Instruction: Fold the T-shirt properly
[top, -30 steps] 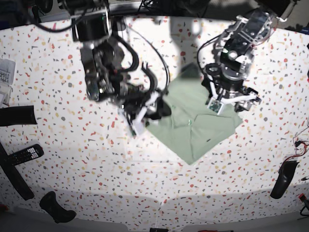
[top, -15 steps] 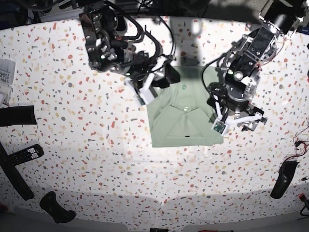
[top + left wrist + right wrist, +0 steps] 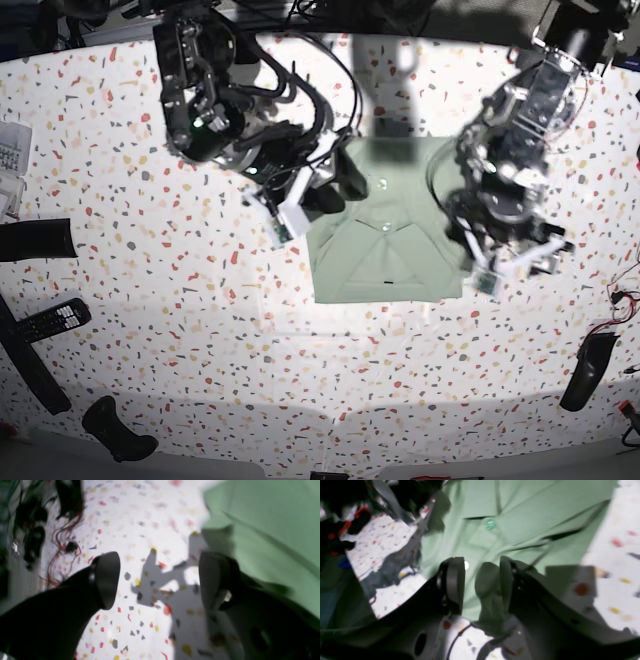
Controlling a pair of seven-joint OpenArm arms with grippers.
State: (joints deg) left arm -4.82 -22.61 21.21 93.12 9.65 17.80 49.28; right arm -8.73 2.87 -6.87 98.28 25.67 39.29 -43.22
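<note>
Item one, the T-shirt (image 3: 385,240): pale sage green, folded to a compact rectangle, lay flat on the speckled tabletop (image 3: 200,330) at centre, collar and button (image 3: 490,524) facing up. Half a second before, it sat in much the same place and shape; a second before, it lay as a skewed diamond, so it had been squared up.

Item two, my right jaws (image 3: 481,585): narrowly parted, with nothing between them, the green fabric lying well below. They stood at the shirt's upper left edge in the base view (image 3: 325,195), higher above the table than half a second before.

Item three, my left jaws (image 3: 160,580): spread wide, nothing between them, over bare tabletop just beside the shirt's right edge. In the base view (image 3: 515,262) they had shifted outward and down from the cloth since the earlier frame.

Item four, the surroundings: a remote control (image 3: 52,320) at the left, well apart from the shirt.
</note>
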